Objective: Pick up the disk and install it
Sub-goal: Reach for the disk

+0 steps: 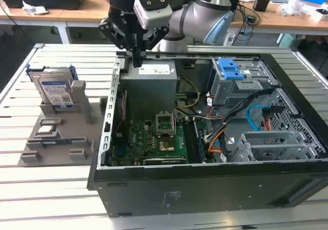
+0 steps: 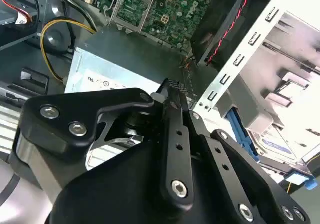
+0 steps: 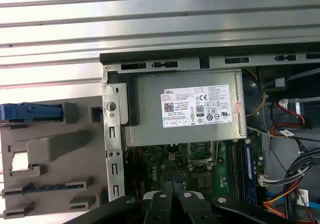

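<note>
Hovering just above the grey power supply (image 1: 151, 79), the gripper (image 1: 137, 61) has its 2 fingers pressed together with nothing between them; in the second wrist view the gripper (image 2: 172, 87) shows the same, bars meeting at the tip. Directly beneath it sits the rear corner of the open computer case (image 1: 205, 189), and the case's metal side wall (image 1: 110, 112) runs just beside the fingertips.

The disk (image 1: 54, 89) is well apart from the gripper, on the far side of that wall. It stands upright in a slot of the grey holder (image 1: 77, 132), blue bracket around it, untouched. In the first wrist view we see the disk (image 3: 30, 112) edge-on as a blue strip.

We judge 3 risks here. With the fingers together, any descent onto the disk would strike its top edge and not straddle it. The side wall lies between gripper and disk, so a low sideways sweep could catch it. Because the disk stands in a narrow slot, an off-centre or tilted pull could jam it or drag the holder. On the gripper's other side, loose cables (image 1: 256, 118) crowd the blue-latched drive cage (image 1: 233, 71) and could snag a carried disk.
</note>
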Tool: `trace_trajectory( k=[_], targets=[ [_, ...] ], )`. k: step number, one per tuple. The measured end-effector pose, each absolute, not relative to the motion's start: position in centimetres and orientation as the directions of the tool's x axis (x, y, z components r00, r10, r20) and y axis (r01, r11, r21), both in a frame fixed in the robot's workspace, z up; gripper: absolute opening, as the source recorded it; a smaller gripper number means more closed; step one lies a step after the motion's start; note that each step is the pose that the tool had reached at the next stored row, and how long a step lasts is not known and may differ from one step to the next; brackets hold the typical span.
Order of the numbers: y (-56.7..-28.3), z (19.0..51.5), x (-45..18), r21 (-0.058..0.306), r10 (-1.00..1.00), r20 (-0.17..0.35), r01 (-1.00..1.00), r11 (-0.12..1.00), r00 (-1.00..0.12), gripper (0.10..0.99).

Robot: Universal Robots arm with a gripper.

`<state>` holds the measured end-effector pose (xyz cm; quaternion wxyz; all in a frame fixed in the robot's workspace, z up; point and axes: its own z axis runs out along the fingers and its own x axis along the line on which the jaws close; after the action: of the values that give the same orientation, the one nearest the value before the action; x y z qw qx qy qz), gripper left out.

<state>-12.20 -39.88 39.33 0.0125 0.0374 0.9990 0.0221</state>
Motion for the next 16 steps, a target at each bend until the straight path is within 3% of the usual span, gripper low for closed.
trace_trajectory(
  k=[16],
  targets=[
    [-39.9,39.3,-19.6,0.045,0.075,-0.023,0.074,0.996,-0.997,0.106]
  ],
)
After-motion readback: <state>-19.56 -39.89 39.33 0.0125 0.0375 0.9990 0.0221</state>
